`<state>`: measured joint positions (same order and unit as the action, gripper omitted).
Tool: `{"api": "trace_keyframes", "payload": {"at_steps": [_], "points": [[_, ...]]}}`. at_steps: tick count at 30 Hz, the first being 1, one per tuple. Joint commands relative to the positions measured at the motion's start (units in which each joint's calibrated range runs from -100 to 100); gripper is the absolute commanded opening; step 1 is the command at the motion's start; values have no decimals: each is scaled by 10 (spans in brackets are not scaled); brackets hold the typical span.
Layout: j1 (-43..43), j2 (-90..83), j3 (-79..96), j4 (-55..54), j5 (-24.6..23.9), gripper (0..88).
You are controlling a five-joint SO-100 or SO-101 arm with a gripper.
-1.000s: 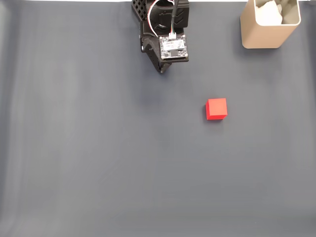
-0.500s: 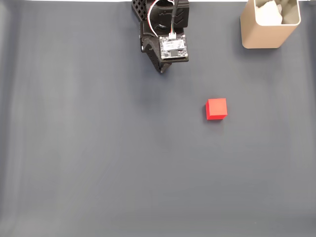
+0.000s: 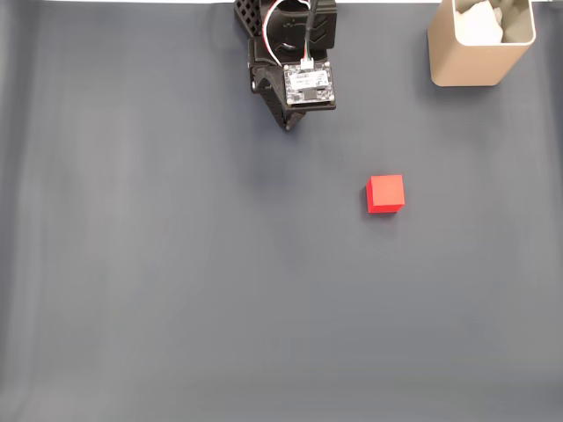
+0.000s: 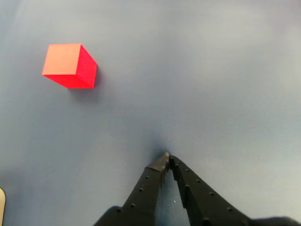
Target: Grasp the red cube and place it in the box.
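The red cube (image 3: 385,193) lies on the dark grey mat, right of centre in the fixed view, and shows at upper left in the wrist view (image 4: 69,65). The beige box (image 3: 479,53) stands at the top right corner, white inside. My black gripper (image 3: 287,125) hangs at the top centre, well up and to the left of the cube. In the wrist view the gripper (image 4: 167,157) is shut, its two fingertips touching with nothing between them, and the cube sits apart from it.
The dark grey mat (image 3: 176,264) covers the whole table. The gripper and a small white circuit board (image 3: 308,84) sit at the top edge. The mat's far edge runs along the top.
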<state>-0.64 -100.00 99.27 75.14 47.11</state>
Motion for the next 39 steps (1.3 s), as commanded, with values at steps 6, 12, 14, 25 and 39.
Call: {"api": "trace_keyframes", "payload": {"at_steps": [6,12,14,25,39], "points": [[-4,1,5,9,-2,8],[-4,1,5,9,-1,8],[-5,1,5,9,1,13],[-6,1,5,9,0,9],[-7,0,5,2,-11,2]]}}
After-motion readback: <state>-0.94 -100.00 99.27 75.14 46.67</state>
